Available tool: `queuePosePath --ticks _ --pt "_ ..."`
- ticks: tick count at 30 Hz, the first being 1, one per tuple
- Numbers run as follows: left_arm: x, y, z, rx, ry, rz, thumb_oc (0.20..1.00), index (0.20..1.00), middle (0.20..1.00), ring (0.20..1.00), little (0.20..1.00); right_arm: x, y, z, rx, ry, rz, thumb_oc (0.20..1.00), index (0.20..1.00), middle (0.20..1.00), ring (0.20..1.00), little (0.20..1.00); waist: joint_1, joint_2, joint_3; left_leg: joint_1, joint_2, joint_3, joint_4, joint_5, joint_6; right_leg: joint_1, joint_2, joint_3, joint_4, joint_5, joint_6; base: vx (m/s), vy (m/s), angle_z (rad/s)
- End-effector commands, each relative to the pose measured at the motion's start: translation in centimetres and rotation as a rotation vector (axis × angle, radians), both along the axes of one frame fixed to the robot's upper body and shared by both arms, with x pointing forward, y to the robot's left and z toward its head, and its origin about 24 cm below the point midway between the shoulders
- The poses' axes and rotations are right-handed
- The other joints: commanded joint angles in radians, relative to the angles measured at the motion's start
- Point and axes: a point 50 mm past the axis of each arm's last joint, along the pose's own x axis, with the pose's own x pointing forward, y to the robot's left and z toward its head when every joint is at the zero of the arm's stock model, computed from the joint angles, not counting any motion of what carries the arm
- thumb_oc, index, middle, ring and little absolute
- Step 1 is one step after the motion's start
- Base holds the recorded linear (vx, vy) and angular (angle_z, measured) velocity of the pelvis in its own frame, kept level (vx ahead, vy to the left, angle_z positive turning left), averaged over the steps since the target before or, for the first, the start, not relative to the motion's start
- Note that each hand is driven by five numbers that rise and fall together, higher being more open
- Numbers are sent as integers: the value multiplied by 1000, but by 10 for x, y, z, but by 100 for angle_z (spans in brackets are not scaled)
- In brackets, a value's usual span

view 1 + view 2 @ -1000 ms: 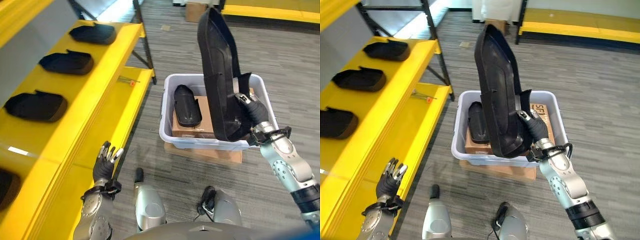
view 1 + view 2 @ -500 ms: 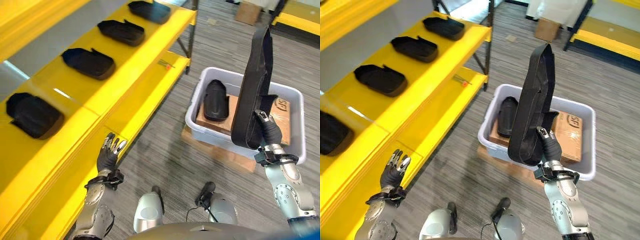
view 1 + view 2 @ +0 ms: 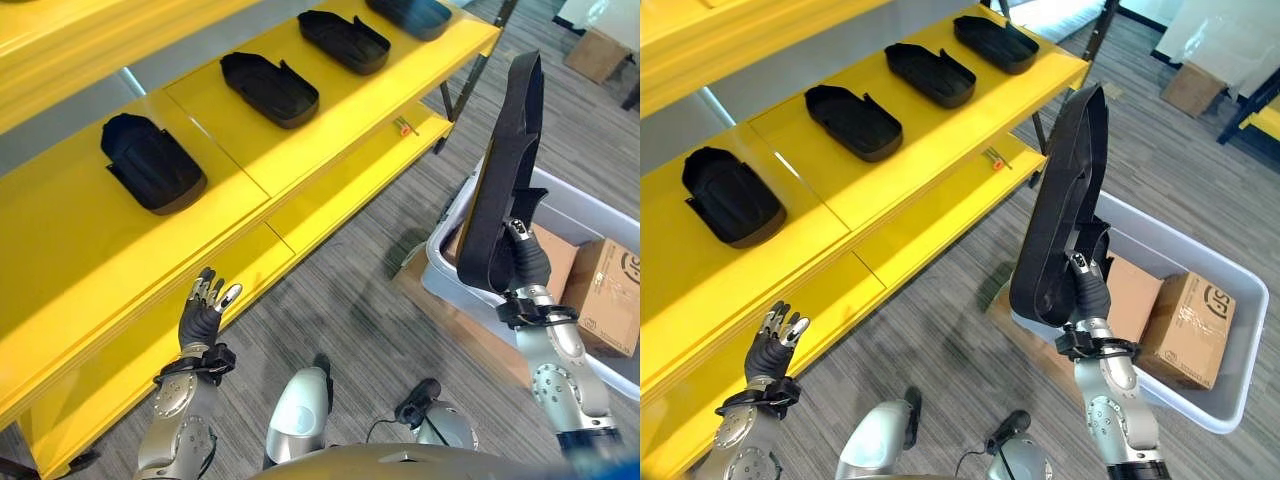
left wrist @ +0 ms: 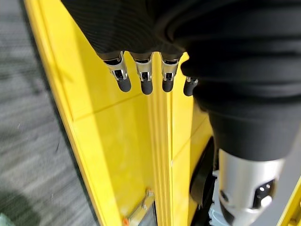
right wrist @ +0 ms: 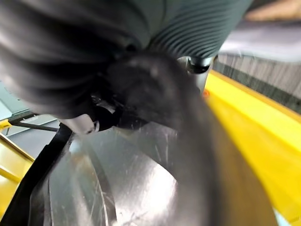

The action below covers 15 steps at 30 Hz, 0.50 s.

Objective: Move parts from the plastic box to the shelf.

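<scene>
My right hand (image 3: 527,268) is shut on the lower end of a long black plastic part (image 3: 502,170), which stands upright above the near-left corner of the grey plastic box (image 3: 1225,400). Seen from the right wrist, the part's glossy inner surface (image 5: 117,183) lies close against the hand. The yellow shelf (image 3: 230,150) runs along the left, with several black parts lying on it, among them one (image 3: 152,162) nearest me and another (image 3: 268,88) beyond it. My left hand (image 3: 203,312) is raised, open and empty, in front of the shelf's lower front edge.
Cardboard boxes (image 3: 1188,318) sit inside the plastic box, which rests on a flat cardboard piece (image 3: 470,325). A small red-tipped item (image 3: 405,126) lies on the lower shelf level. Grey carpet (image 3: 350,300) lies between the shelf and the box.
The view has swung toward the shelf, so the shelf is now more central and the box sits further right. My right hand still holds the part upright. The left hand stays raised.
</scene>
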Motion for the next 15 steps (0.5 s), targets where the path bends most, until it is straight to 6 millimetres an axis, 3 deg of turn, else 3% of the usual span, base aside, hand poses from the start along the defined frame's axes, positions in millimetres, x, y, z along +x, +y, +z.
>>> queuePosePath --ticks 1,2,3,4,5,6,7,8,13,15 --pt "3 19 41 187 -147 -16 1000 1000 1000 1000 1000 5 -4 26 -58 -140 8 200 200 200 200 200 -38 10 -66 112 -25 -23 -319 165 7 -2 -21 308 21 149 95 54 135 37" --pt "3 19 41 187 -147 -16 1000 1000 1000 1000 1000 5 -4 26 -58 -140 8 200 200 200 200 200 -31 9 -70 111 -23 -17 -322 166 6 -12 -19 316 23 150 94 6 152 55" --pt "4 20 40 194 -143 -19 1000 1000 1000 1000 1000 5 -3 25 -56 -139 16 200 200 200 200 200 -55 21 -73 127 -10 -36 -362 194 13 -71 116 463 28 68 66 99 159 55" --pt "5 18 38 195 -137 -28 1000 1000 1000 1000 1000 4 -3 23 -47 -134 16 200 200 200 200 200 -63 24 -76 140 -7 -44 -381 202 13 -88 181 494 33 12 49 95 158 49" --pt "5 17 38 194 -137 -28 1000 1000 1000 1000 1000 4 -3 24 -47 -135 16 200 200 200 200 200 -63 24 -77 138 -6 -44 -383 205 13 -90 182 494 32 14 47 103 109 25" --pt "6 11 34 181 -123 -52 1000 1000 1000 1000 1000 2 -4 23 -31 -138 20 200 200 200 200 200 -90 15 -86 156 -14 -59 -399 213 13 -118 320 548 21 -90 17 58 61 13" --pt "6 11 34 181 -123 -52 1000 1000 1000 1000 1000 2 -4 23 -31 -138 20 200 200 200 200 200 -90 15 -87 153 -13 -59 -399 216 12 -119 321 547 18 -87 16 110 79 16" --pt "4 7 29 162 -109 -57 1000 1000 1000 1000 1000 -1 -6 21 -30 -136 11 200 200 200 200 200 -104 -2 -97 162 -31 -75 -400 210 9 -94 386 577 -45 -118 -2 40 9 27" --pt "-7 7 19 118 -82 -5 1000 1000 1000 1000 1000 -1 -5 18 -25 -124 7 200 200 200 200 200 -90 -23 -133 169 -41 -76 -406 217 0 -28 405 625 -171 -98 -6 12 -40 20" --pt "-13 10 17 104 -70 24 1000 1000 1000 1000 1000 -1 -4 19 -28 -123 11 200 200 200 200 200 -75 -24 -151 179 -35 -62 -417 218 -6 -7 396 582 -193 -97 -4 19 -55 -1"
